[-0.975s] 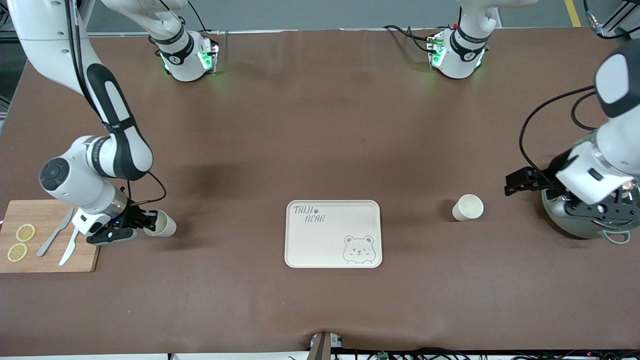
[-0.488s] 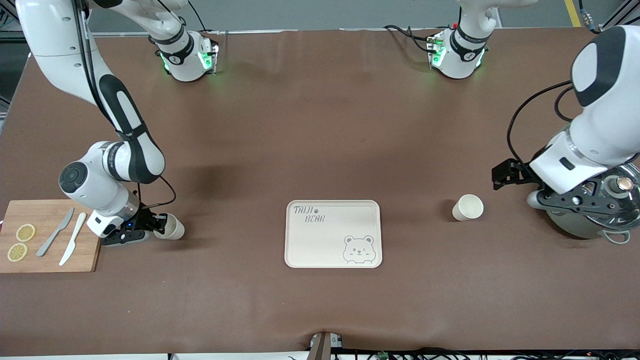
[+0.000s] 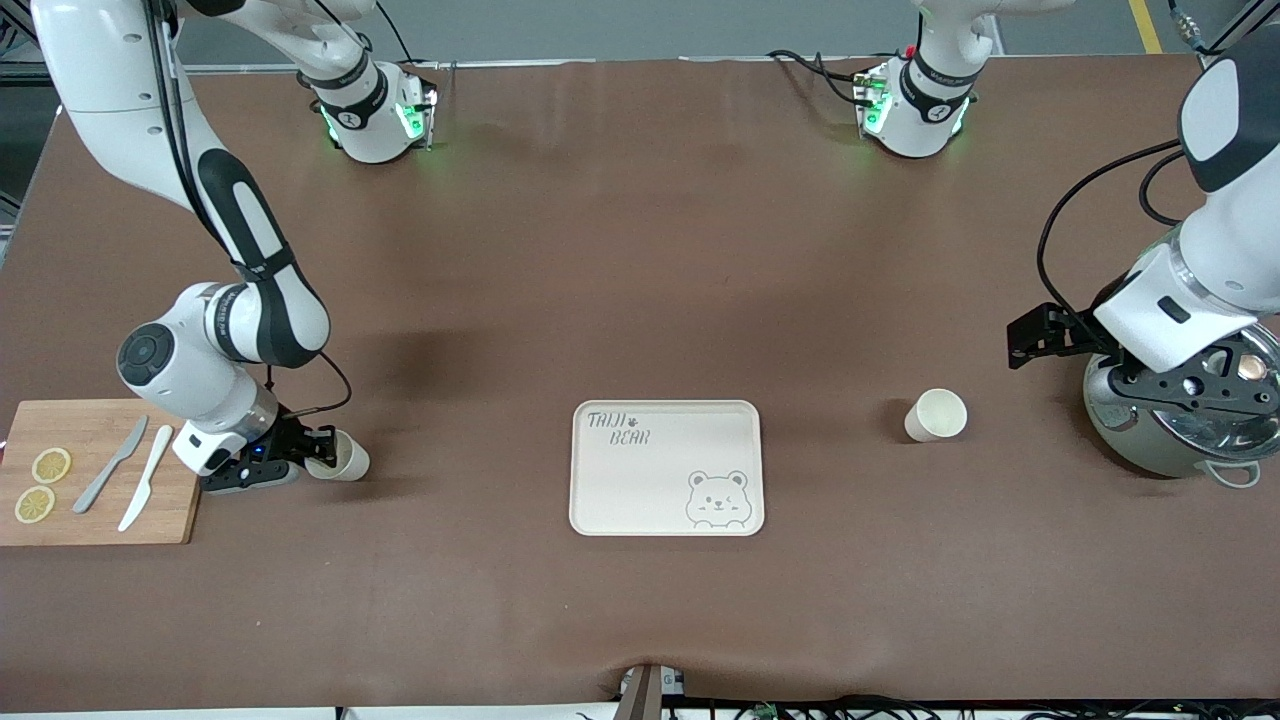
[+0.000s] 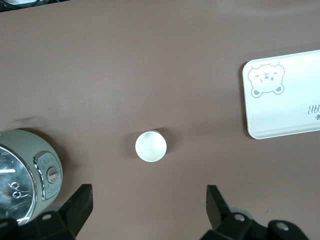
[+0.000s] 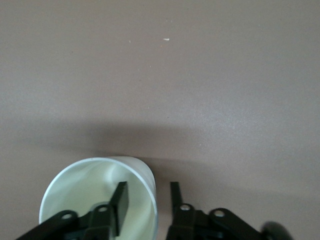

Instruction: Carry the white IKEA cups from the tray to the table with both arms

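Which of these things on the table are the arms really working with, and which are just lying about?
In the job: cup at the right gripper; second cup, which the left gripper hangs near; bear tray, which the cups are moved from.

Lying about: pot, cutting board, two knives, lemon slices.

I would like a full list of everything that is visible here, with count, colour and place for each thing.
Handleless tumblers: 2, cream-white; one between the tray and the pot, one between the tray and the board, at the right gripper.
Bear-printed rectangular tray: 1, cream-white; middle of the table.
Wooden cutting board: 1, light brown; right arm's end of the table.
Lemon slices: 2, yellow; on the board.
Knives: 2, one grey, one white; on the board.
Round pot with glass lid: 1, grey-green; left arm's end of the table.
Table: 1, brown cover.
Left gripper: black, open, above the table beside the pot.
Right gripper: black, one finger inside the tumbler's rim, one outside.
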You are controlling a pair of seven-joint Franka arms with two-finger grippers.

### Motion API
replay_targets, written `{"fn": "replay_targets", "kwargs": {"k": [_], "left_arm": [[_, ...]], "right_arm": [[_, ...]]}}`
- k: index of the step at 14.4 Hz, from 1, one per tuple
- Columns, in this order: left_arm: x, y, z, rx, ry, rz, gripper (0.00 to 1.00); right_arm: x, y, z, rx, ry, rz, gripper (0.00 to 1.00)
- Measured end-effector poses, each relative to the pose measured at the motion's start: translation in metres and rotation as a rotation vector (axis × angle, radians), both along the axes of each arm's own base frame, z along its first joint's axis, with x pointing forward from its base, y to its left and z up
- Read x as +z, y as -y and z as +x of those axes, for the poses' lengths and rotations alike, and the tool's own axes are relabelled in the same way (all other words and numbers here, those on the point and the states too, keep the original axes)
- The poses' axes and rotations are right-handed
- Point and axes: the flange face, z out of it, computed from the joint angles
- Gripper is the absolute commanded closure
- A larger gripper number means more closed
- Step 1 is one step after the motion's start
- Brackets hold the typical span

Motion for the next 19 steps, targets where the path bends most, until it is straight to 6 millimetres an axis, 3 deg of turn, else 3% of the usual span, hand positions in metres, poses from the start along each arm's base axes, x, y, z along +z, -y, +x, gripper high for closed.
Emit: {"fn": "replay_targets", "kwargs": {"k": [4, 7, 10, 13, 17, 19], "left_arm": [[0.005, -0.001, -0.001, 0.001, 0.009, -0.001, 0.0], [0.015, -0.004, -0.012, -0.001, -0.024, 0.008, 0.0], [0.016, -0.006, -0.022, -0.022, -0.075, 0.018, 0.0], [0.022, -0.008, -0.025, -0.02, -0.071, 0.019, 0.0], [0.023, -0.009, -0.025, -0.018, -0.07, 0.019, 0.0], [0.023, -0.008, -0.026, -0.018, -0.071, 0.019, 0.0]], "right_arm": [[0.03, 0.001, 0.018, 0.012, -0.055, 0.021, 0.0], [0.102, 0.015, 0.04, 0.025, -0.137, 0.048, 0.0], [0.185, 0.036, 0.046, 0.043, -0.179, 0.018, 0.0], [0.25, 0.042, 0.029, 0.043, -0.196, 0.017, 0.0], [0.347, 0.049, -0.02, -0.013, -0.203, -0.058, 0.0], [0.384, 0.048, -0.043, -0.059, -0.188, -0.074, 0.0]]}}
